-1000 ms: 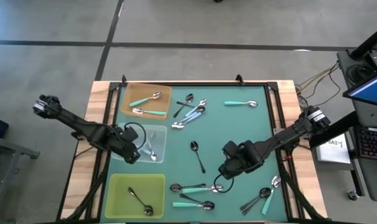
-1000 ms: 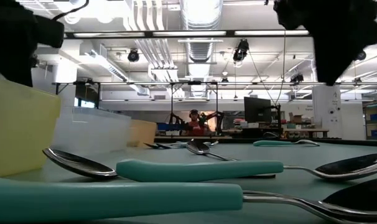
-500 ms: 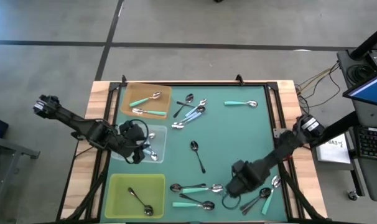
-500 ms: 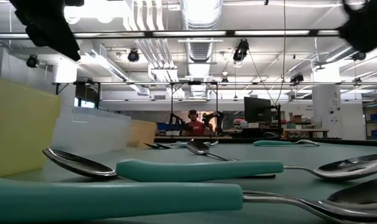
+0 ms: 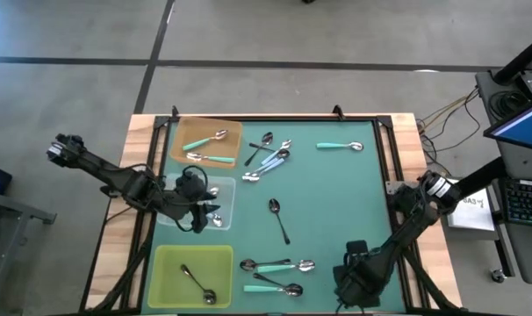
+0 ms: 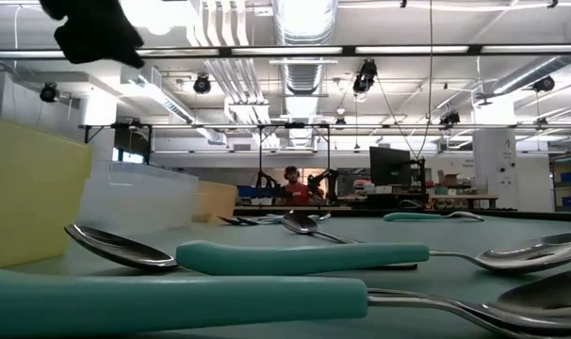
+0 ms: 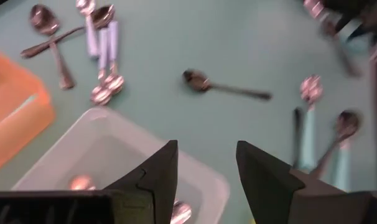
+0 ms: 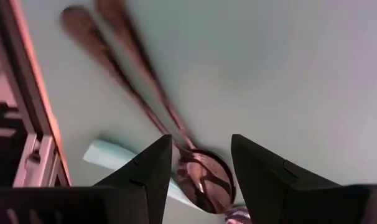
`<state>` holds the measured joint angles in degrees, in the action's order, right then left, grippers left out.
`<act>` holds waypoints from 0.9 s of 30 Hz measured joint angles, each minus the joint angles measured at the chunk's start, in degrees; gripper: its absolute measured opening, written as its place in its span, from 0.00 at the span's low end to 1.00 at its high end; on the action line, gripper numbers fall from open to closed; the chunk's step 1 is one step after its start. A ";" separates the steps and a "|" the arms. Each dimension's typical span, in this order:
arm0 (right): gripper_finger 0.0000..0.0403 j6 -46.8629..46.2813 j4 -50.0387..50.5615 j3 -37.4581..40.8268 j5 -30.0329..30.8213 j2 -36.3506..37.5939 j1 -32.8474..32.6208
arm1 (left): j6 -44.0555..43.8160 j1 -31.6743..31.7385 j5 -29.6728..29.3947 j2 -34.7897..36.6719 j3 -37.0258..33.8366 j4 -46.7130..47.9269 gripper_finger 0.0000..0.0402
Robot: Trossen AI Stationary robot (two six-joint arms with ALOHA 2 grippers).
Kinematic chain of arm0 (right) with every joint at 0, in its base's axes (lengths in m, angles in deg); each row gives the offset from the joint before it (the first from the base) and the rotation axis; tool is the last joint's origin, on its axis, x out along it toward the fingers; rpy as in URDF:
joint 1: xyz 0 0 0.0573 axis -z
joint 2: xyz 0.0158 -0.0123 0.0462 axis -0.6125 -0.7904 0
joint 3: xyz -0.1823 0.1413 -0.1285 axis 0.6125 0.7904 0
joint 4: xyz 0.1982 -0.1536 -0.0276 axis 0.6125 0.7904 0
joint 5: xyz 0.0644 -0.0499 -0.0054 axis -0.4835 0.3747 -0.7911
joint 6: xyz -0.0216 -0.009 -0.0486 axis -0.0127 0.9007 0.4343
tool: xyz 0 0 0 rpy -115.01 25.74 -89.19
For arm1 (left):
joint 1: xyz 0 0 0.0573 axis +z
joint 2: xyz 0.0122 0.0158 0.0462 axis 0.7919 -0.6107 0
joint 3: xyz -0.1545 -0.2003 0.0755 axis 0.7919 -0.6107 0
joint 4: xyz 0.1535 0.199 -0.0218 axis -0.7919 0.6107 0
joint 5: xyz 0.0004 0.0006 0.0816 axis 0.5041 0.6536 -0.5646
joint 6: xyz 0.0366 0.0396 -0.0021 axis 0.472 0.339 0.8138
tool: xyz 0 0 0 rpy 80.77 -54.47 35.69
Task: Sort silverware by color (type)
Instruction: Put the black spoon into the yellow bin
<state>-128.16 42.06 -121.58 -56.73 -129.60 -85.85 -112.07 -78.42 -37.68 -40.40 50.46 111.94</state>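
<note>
Silverware lies scattered on the green mat (image 5: 327,202): black and pale-blue spoons (image 5: 270,154) at the far middle, a teal spoon (image 5: 339,147), a black spoon (image 5: 279,219), and two teal spoons (image 5: 275,276) near the front. My left gripper (image 5: 209,211) hangs open over the clear tray (image 7: 114,149), nothing between its fingers. My right gripper (image 5: 352,283) points down, open, at the near right. It stands over two black-handled spoons (image 8: 129,74) and a teal handle (image 8: 111,155), with a spoon bowl (image 8: 207,177) under the gap between its fingers.
An orange tray (image 5: 233,132) at the far left holds two teal spoons. The clear tray (image 5: 226,189) holds spoons. A yellow-green tray (image 5: 165,263) at the near left holds a black spoon. A black frame (image 5: 384,158) borders the mat. Bare mat lies in the middle right.
My right gripper has swung from the mat's middle toward the near right corner, sinking and rolling, and now stands over the spoons there. My left gripper has risen a little over the clear tray and tipped up toward level.
</note>
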 joint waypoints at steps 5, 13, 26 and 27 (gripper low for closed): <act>0.39 2.78 -1.61 1.36 0.05 -0.05 -3.05 | -1.07 0.00 -2.56 0.00 -0.02 -9.57 0.36; 0.39 2.81 -7.90 2.34 0.59 -0.14 -7.06 | -0.05 0.00 -6.00 0.00 -0.01 -19.29 0.36; 0.38 2.71 -12.61 2.43 4.90 -3.20 -9.81 | -2.05 0.02 -8.05 -1.78 0.24 -20.04 0.36; 0.38 2.68 -12.84 2.43 4.90 -3.21 -9.81 | -2.16 0.02 -8.05 -2.18 0.26 -20.27 0.36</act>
<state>-125.48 29.22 -119.16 -51.83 -132.81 -95.66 -114.22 -78.40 -45.74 -42.58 50.71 91.67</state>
